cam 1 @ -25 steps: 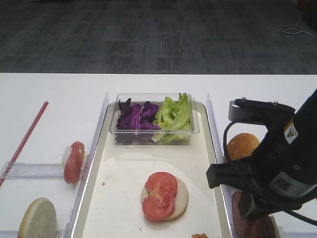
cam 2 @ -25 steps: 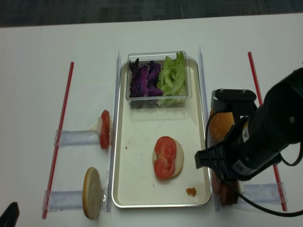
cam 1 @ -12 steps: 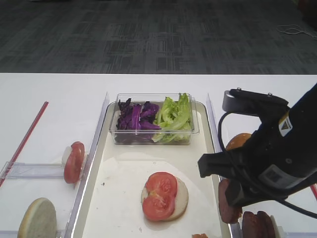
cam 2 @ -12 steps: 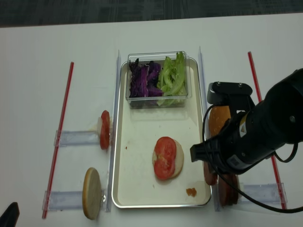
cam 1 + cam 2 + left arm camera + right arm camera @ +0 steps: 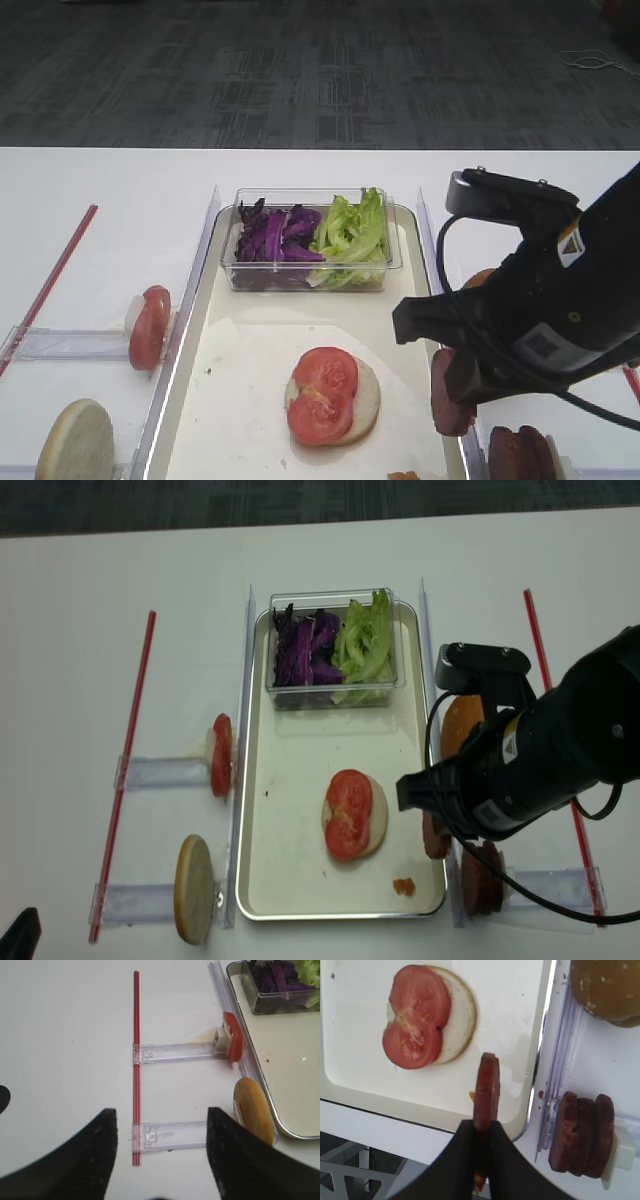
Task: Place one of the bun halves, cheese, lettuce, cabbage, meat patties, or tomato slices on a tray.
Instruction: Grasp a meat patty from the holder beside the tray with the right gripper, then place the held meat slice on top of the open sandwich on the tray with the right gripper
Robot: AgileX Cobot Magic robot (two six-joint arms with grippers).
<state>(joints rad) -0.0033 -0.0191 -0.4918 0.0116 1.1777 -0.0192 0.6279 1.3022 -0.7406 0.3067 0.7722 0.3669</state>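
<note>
My right gripper [image 5: 481, 1129] is shut on a reddish-brown meat patty [image 5: 486, 1080], held on edge above the right rim of the cream tray [image 5: 355, 1085]. From above, that patty [image 5: 435, 835] hangs under the black arm at the tray's right edge. On the tray lies a pale bun half [image 5: 362, 395] topped with two tomato slices [image 5: 322, 395]. A clear tub at the tray's far end holds purple cabbage [image 5: 275, 235] and green lettuce [image 5: 352, 232]. My left gripper [image 5: 162, 1125] stands open and empty over the table, left of the tray.
More meat patties [image 5: 582, 1135] stand in the rack right of the tray, with a golden bun top [image 5: 607, 987] beyond them. Left racks hold a tomato slice [image 5: 233, 1042] and a bun half [image 5: 255, 1117]. A red strip [image 5: 135, 1060] lies further left.
My right gripper has lifted one patty out of the right rack and carried it left to the tray's right rim. The left arm has not moved.
</note>
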